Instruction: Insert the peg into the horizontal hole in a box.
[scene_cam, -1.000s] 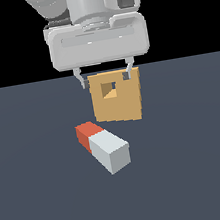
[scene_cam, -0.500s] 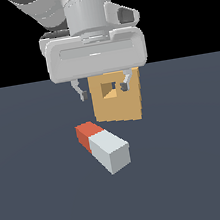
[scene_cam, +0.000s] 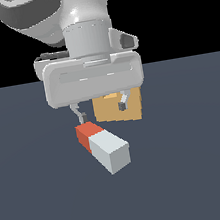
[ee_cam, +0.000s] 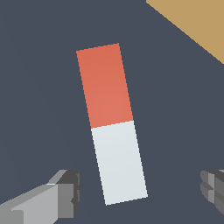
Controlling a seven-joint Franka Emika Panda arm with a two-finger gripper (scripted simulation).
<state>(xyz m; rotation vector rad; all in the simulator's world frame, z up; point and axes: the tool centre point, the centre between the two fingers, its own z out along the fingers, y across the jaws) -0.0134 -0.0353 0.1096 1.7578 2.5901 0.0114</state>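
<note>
**Peg free on the floor, gripper spread wide above it**

Peg [scene_cam: 103, 146] lies flat on the dark floor [scene_cam: 194, 179], low and just left of centre in the exterior view. You see its red end [scene_cam: 90, 134] pointing away toward the box and its white end [scene_cam: 112, 152] coming toward the camera. In the wrist view the whole peg [ee_cam: 112, 123] shows from above, slightly tilted, with nothing touching it.

Your gripper [scene_cam: 102, 109] hangs over the red end with its jaws wide apart and nothing between them. In the exterior view one finger [scene_cam: 78, 115] drops just above the red end, though you cannot tell from that angle whether it touches. The other finger [scene_cam: 124, 101] shows in front of the box. In the wrist view both fingers are cut off by the frame: one [ee_cam: 52, 197] at the lower left edge, the other [ee_cam: 214, 190] at the lower right edge, each well clear of the white end's sides.

Box [scene_cam: 132, 109] stands behind the peg, just right of centre in the exterior view. The gripper's broad body covers its upper part, so you can see only a sliver of the hole. Otherwise only the tan lower face and a little of one side show. In the wrist view the box [ee_cam: 197, 22] is a tan wedge cut off by the upper right corner, apart from the peg.
</note>
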